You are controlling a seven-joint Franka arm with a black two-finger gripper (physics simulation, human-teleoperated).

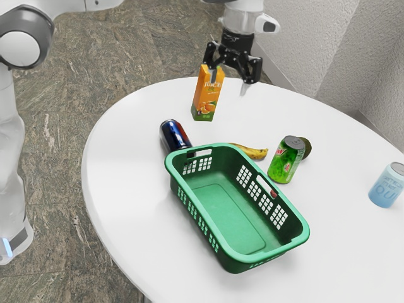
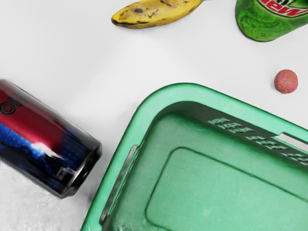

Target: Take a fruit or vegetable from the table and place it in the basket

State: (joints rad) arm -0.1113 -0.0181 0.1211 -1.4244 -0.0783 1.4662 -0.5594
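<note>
where one basket point(image 1: 227, 214) sits, one banana point(image 2: 156, 13) lies near.

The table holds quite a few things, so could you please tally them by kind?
Cans: 3 (blue-and-red can, green can, pale blue can)
Juice carton: 1
Basket: 1
Banana: 1
Round things: 2 (reddish ball, dark round thing)
Total: 8

An indoor room, its type unclear, is suggested by a round white table point(image 1: 123, 196), stone-patterned floor point(image 1: 57, 132) and rough pale wall point(image 1: 309, 47).
</note>
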